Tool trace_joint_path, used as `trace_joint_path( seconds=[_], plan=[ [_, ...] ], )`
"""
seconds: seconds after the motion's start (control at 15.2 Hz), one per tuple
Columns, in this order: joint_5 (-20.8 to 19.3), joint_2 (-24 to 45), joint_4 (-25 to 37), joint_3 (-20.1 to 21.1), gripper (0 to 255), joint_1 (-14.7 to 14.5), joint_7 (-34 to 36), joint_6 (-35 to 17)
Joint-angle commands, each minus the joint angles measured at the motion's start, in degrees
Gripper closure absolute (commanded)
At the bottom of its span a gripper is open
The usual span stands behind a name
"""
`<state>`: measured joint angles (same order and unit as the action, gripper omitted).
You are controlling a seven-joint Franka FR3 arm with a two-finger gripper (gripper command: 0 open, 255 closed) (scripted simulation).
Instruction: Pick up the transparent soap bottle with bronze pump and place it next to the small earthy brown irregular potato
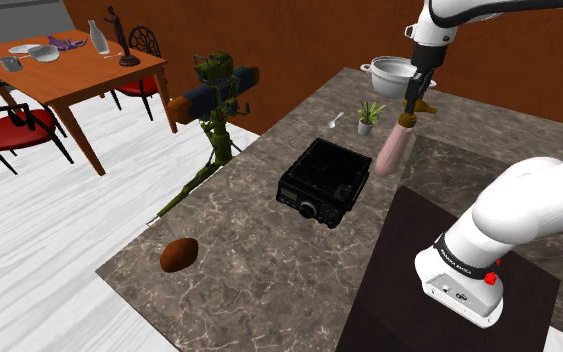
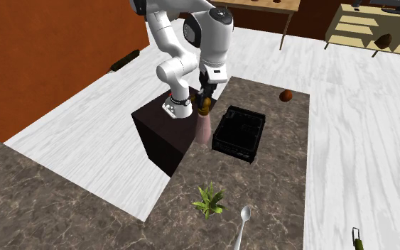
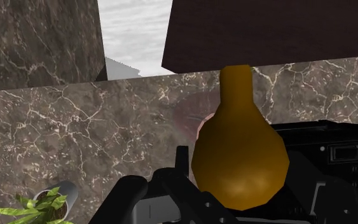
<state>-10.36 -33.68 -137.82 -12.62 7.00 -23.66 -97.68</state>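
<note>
My gripper [image 1: 416, 97] is shut on the bronze pump [image 1: 415, 114] of the soap bottle [image 1: 393, 150]. The bottle's pale pink see-through body hangs tilted over the marble counter, just beside the black radio [image 1: 324, 182]. In the wrist view the bulbous bronze pump [image 3: 238, 159] sits clasped between my fingers, with the faint pink body [image 3: 193, 114] beyond it. The brown potato [image 1: 179, 254] lies near the counter's corner at the shoulder view's lower left, well past the radio from the bottle. From the second exterior view, the bottle [image 2: 204, 128] hangs under the gripper [image 2: 205, 101] and the potato [image 2: 285, 96] is further off.
The black radio [image 2: 239, 132] stands between the bottle and the potato. A small potted plant [image 1: 369, 114], a spoon [image 1: 335, 119] and a white pot [image 1: 394, 74] sit at the counter's far end. My dark stand [image 1: 439, 270] borders the counter. A dining table with chairs [image 1: 59, 65] stands beyond.
</note>
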Motion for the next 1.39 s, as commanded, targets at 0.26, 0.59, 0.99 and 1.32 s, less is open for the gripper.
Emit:
trace_joint_path(
  seconds=[0.26,0.59,0.99,1.32],
  plan=[
    [0.38,-0.12,4.52,0.47,255,-0.13,-0.36,4.63],
    [0.69,0.2,8.58,0.82,255,-0.26,-0.64,8.38],
    [1.02,0.98,13.79,1.19,255,-0.42,-1.02,12.8],
    [1.28,1.95,18.42,1.45,255,-0.56,-1.36,16.46]
  ],
)
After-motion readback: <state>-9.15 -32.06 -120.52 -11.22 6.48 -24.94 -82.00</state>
